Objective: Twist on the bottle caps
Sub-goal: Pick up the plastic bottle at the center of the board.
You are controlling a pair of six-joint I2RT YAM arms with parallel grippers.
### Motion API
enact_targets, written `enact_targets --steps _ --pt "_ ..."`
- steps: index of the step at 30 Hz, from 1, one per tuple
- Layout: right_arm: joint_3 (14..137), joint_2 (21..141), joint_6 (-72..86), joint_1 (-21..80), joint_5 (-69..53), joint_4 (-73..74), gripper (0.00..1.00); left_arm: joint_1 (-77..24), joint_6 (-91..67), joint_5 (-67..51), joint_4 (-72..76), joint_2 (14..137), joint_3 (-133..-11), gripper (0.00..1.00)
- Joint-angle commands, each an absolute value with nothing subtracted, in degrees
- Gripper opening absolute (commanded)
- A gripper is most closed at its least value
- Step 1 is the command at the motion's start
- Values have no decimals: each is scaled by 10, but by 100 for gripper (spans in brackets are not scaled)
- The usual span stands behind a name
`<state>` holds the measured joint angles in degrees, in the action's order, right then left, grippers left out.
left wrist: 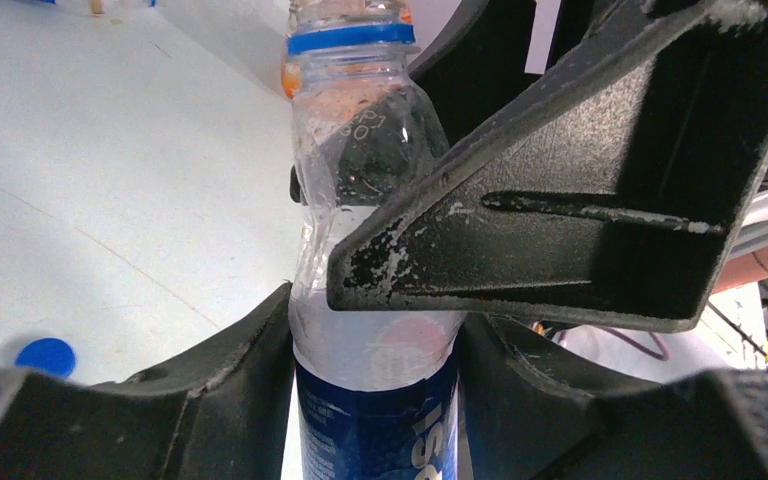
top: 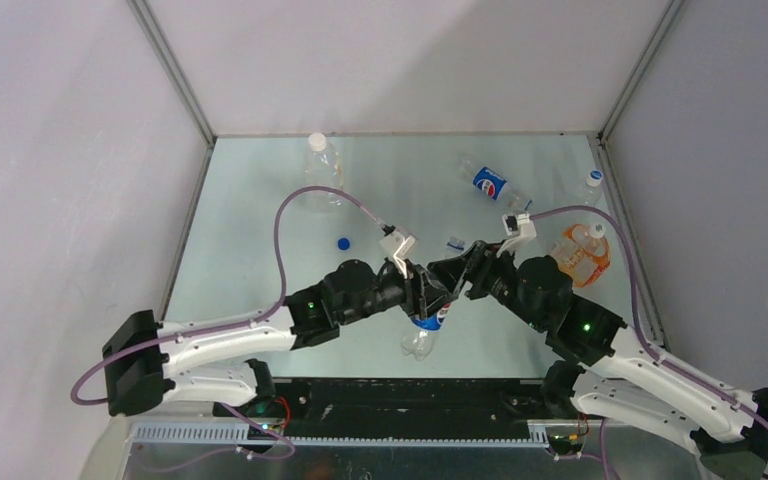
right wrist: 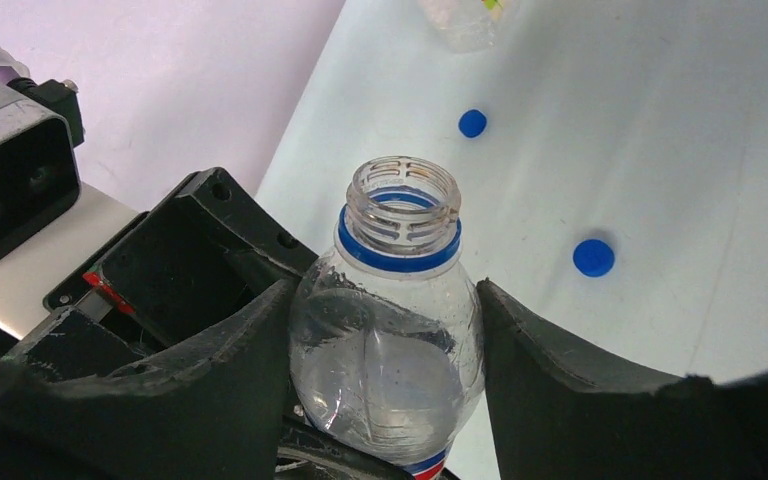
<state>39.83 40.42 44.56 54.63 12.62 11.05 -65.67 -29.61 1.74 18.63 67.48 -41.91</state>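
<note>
Near edge, 6 o'clock of the tabletop: held bottle, blue label, gripped by the left tool.
- Left tool: pads press the body on both sides, just above the label.
- Right tool: opening around the shoulder, one finger on each side.
- Neck bare: threads open, only a blue ring, no cap.

Progress, as judged: the bottle is braced but uncapped, and neither tool carries a cap. One tool would have to fetch one, so the capping of this bottle looks barely begun.

Mid tabletop, about 10 o'clock from the held bottle: loose blue cap, lying flat, well apart from every bottle.

Far:
- Upright clear bottle at 11 o'clock, white top, seemingly capped.
- Lying bottle at 1 o'clock and orange-labelled bottle at 2 o'clock: necks too small to read.

Views:
- Only the right wrist shows the open mouth. It also shows two loose caps beyond it, nearer cap and farther cap.
- The left wrist shows the right tool's finger crossing in front of the bottle.
- The top view alone places the other bottles.
</note>
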Motion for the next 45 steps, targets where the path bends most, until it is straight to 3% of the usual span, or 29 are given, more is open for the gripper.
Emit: enact_targets --steps 1,7,12,22,29,36,45 --pt "399 416 458 558 87 54 66 -624 -234 28 178 632 -404 50" --pt "422 429 432 558 78 82 88 -597 -181 28 124 563 -363 44" --pt "480 446 354 549 84 181 91 -579 -124 76 41 478 -326 43" --pt "580 570 273 466 7 357 90 -579 -58 115 -85 306 -318 35" --pt "599 695 247 438 -14 355 89 -579 14 116 -200 303 -380 33" --pt "667 860 214 438 -4 380 87 -579 45 102 -216 309 -379 22" --pt "746 997 201 437 14 395 75 -579 54 99 -235 332 -378 10"
